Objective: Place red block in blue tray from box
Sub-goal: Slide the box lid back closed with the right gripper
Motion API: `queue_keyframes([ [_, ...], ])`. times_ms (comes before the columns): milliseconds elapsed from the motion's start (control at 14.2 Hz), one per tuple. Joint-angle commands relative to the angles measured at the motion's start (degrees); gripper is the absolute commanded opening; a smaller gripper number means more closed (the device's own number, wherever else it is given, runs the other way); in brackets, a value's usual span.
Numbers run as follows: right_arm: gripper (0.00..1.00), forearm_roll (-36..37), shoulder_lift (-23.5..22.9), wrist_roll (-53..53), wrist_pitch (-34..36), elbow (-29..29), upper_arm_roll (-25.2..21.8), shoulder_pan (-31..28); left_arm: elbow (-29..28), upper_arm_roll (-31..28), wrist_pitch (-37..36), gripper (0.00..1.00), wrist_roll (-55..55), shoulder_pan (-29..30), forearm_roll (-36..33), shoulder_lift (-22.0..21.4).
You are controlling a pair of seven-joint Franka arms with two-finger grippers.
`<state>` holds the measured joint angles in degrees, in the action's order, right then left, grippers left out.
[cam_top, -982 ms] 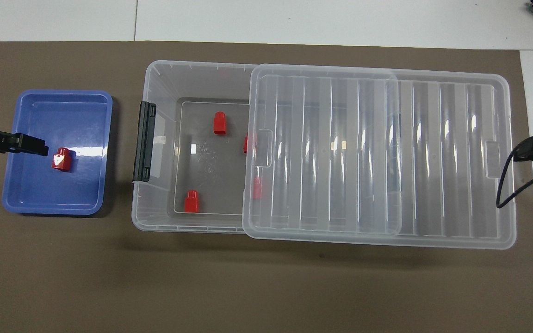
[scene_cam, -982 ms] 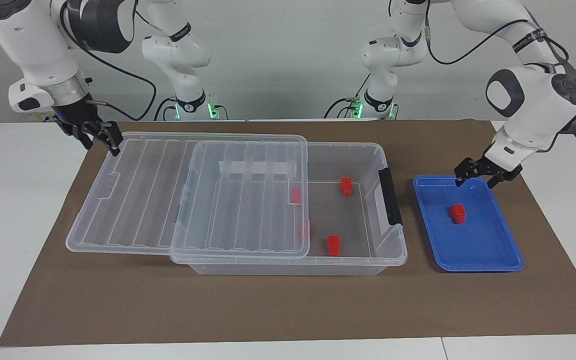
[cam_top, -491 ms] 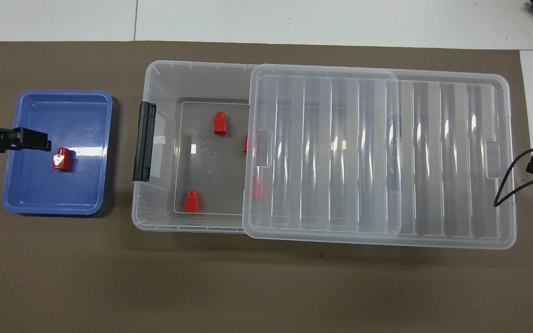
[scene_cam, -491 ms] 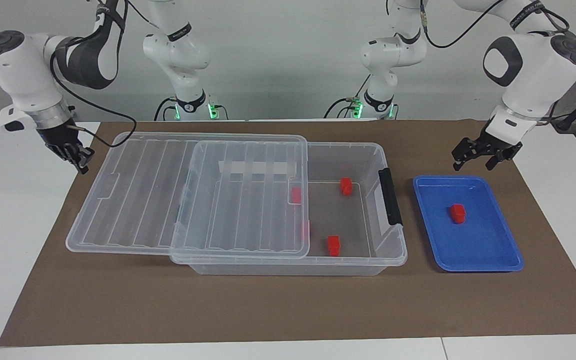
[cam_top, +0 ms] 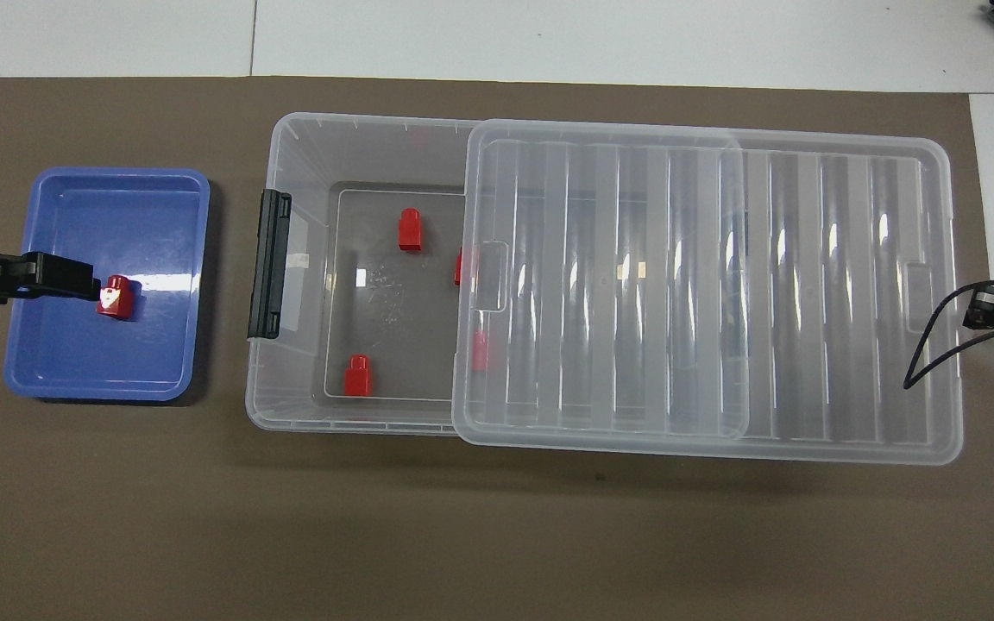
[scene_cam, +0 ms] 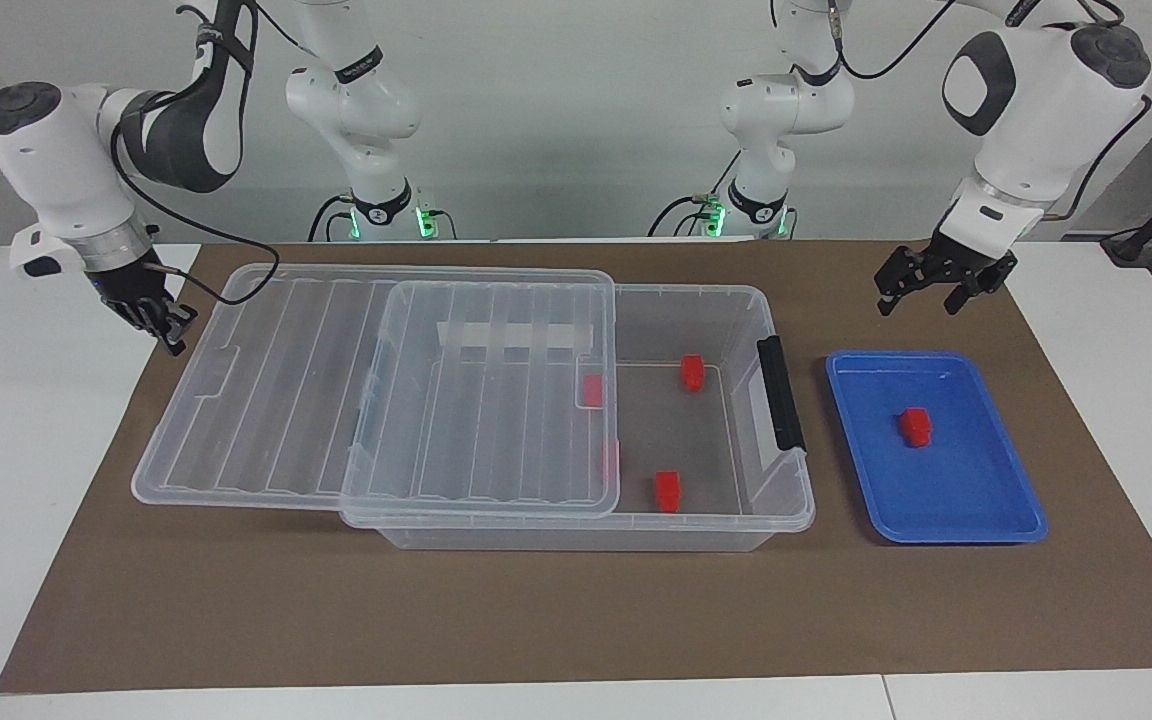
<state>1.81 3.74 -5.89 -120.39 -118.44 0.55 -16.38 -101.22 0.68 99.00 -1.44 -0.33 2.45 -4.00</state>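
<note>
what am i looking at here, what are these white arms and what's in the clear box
These are two white robot arms at a table, each ending in a pincer. One picture faces them across the table; the other looks down from above their end. On the brown mat stands a large clear plastic box with its ribbed clear lid slid partly aside; small red plastic blocks lie inside. Beside it, a shallow blue plastic tray holds one red block. The left pincer hangs open and empty above the mat near the tray; the right pincer is shut, empty, beside the lid.
</note>
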Motion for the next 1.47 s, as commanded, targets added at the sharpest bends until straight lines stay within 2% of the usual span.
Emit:
queue_keyframes([
  [0, 0.0, -0.67, 0.31, 1.06, -1.25, -0.83, 0.59, 0.3, 0.24, -0.33, -0.74, 1.0, 1.52, -0.55, 0.37, -0.13],
  [491, 0.0, -1.02, 0.92, 1.06, 1.64, -0.39, 0.77, 9.6, -1.52, -2.79, 0.75, 1.0, 2.41, -5.47, 0.37, -0.75],
  [702, 0.0, -5.31, 0.92, 1.06, 1.56, -0.3, 0.85, 13.03, -1.7, -2.88, 0.67, 1.0, 2.85, -5.56, 0.37, -1.01],
  [1053, 0.0, -5.85, 1.1, 0.27, 2.01, -0.39, 0.85, 20.67, -1.52, -2.97, -0.12, 1.0, 3.29, -5.56, 0.28, -1.01],
  [1404, 0.0, -5.85, 1.1, -0.62, 2.0, -0.04, 0.85, 23.24, 1.47, -2.79, -3.47, 1.0, 4.6, -5.56, 0.1, -0.13],
])
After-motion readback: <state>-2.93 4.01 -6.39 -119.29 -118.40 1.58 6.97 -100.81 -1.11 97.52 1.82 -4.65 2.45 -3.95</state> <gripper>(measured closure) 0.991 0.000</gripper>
